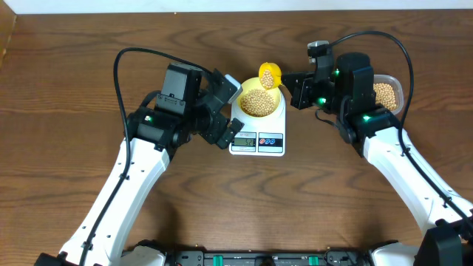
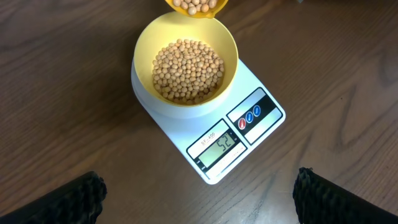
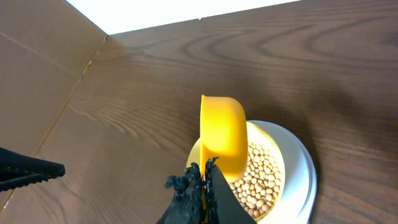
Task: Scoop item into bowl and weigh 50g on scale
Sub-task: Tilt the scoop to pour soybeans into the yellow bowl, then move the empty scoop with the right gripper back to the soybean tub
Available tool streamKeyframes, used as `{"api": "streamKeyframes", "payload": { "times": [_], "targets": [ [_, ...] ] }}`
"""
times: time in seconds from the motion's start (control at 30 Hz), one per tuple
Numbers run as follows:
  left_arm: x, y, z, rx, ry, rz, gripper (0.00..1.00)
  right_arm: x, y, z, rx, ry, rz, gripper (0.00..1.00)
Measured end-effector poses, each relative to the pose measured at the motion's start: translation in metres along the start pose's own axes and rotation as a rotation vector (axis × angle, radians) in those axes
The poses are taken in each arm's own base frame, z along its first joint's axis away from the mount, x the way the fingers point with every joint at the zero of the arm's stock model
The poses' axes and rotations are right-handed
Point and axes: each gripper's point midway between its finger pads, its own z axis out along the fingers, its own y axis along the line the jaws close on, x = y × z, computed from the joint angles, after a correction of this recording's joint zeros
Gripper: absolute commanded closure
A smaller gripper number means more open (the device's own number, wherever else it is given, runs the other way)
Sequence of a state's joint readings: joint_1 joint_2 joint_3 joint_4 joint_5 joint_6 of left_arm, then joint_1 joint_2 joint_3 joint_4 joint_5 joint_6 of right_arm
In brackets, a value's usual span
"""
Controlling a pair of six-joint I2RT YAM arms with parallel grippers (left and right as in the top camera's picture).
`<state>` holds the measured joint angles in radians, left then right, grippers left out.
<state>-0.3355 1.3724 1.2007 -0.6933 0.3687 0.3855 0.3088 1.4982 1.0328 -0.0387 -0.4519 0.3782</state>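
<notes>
The right fingers [image 3: 217, 196] are clamped shut on the handle of the yellow scoop [image 3: 222, 140], which is held tilted over the rim of the bowl [image 2: 231, 53]. The left fingers [image 2: 68, 199] are spread wide, nothing between them, near the scale [image 2: 256, 79]. The bowl is seated on the scale's platform and is well filled with beans [image 2: 186, 71]; a few more are seen in the scoop's mouth. The display [image 2: 222, 144] appears to read 52, slightly over target. Overshoot is judged the main risk: were the scoop tipped further, its beans would be added and the excess enlarged. The bowl could also be nudged by the scoop's lip, disturbing the reading or spilling beans onto the tabletop [image 2: 74, 93].
</notes>
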Motion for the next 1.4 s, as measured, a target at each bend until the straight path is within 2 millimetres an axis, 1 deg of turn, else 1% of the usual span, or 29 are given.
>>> {"api": "streamKeyframes", "payload": {
  "times": [0.37,0.4,0.43,0.57,0.63,0.8,0.93,1.1,1.3,1.4],
  "targets": [
    [0.000,0.000,0.000,0.000,0.000,0.000,0.02,0.000,0.000,0.000,0.001,0.000,0.000,0.99],
    [0.000,0.000,0.000,0.000,0.000,0.000,0.01,0.000,0.000,0.000,0.002,-0.001,0.000,0.99],
    [0.000,0.000,0.000,0.000,0.000,0.000,0.02,-0.001,0.000,0.000,0.003,-0.003,0.000,0.99],
    [0.000,0.000,0.000,0.000,0.000,0.000,0.02,-0.007,-0.003,-0.001,0.004,-0.025,-0.005,0.99],
    [0.000,0.000,0.000,0.000,0.000,0.000,0.02,-0.011,-0.007,-0.003,0.012,-0.038,-0.002,0.99],
    [0.000,0.000,0.000,0.000,0.000,0.000,0.02,-0.026,-0.039,-0.017,0.070,-0.082,0.032,0.99],
    [0.000,0.000,0.000,0.000,0.000,0.000,0.02,-0.039,-0.070,-0.035,0.108,-0.120,0.075,0.99],
    [0.000,0.000,0.000,0.000,0.000,0.000,0.02,-0.051,-0.101,-0.059,0.117,-0.156,0.122,0.99],
    [0.000,0.000,0.000,0.000,0.000,0.000,0.02,-0.055,-0.134,-0.088,0.135,-0.178,0.190,0.99],
    [0.000,0.000,0.000,0.000,0.000,0.000,0.02,-0.052,-0.150,-0.102,0.156,-0.178,0.238,0.99]
  ]
}}
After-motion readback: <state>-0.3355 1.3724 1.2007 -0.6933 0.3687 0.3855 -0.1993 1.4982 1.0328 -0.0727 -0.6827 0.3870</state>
